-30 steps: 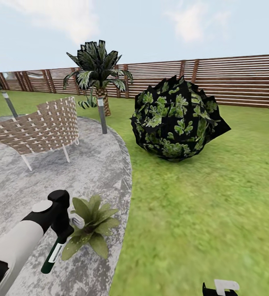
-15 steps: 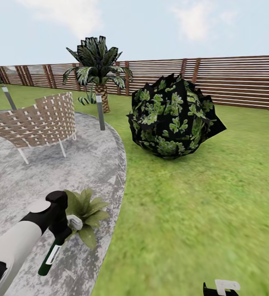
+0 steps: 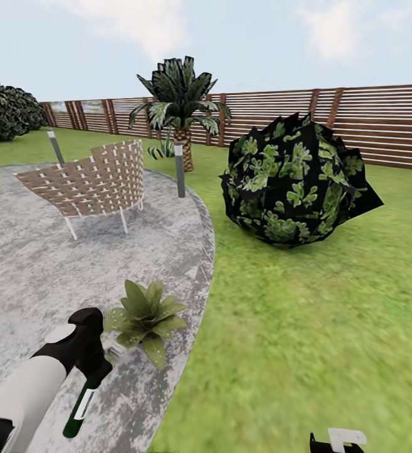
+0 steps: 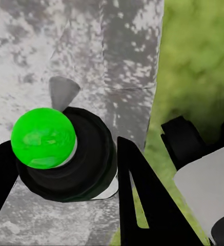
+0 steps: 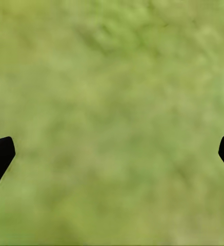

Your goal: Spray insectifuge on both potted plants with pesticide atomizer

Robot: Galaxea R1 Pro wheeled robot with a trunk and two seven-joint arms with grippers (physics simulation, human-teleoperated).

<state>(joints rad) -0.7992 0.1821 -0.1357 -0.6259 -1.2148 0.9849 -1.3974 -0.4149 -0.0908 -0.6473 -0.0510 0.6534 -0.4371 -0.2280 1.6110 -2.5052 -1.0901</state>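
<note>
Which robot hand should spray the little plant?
The left hand. It holds the atomizer right beside the plant on the patio. The right hand is open and holds nothing, over grass.

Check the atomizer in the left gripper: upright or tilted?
Tilted. The pesticide atomizer slants in the left gripper, base low toward the robot, nozzle toward the potted plant.

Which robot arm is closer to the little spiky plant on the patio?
Left. Its end effector, holding the pesticide atomizer, sits right beside the potted plant. The right end effector is far off over the grass.
</note>
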